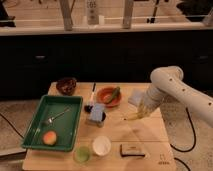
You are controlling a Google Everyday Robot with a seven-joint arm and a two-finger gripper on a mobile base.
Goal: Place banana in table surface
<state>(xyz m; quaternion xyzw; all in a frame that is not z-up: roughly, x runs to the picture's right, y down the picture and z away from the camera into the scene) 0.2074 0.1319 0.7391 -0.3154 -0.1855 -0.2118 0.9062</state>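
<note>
Camera view: the tool grips the banana low over bare table near its right edge.

Gripper low over table right-centre. Bare wood beneath and toward right edge. Orange bowl, blue box block leftward; white cup, dark slab at front; green tray fills left.

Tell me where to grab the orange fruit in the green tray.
Probably grip the fruit across its middle from above: it is round, and the wall of the green tray blocks a side approach. The gripper is at the right of the table, by the banana.
</note>
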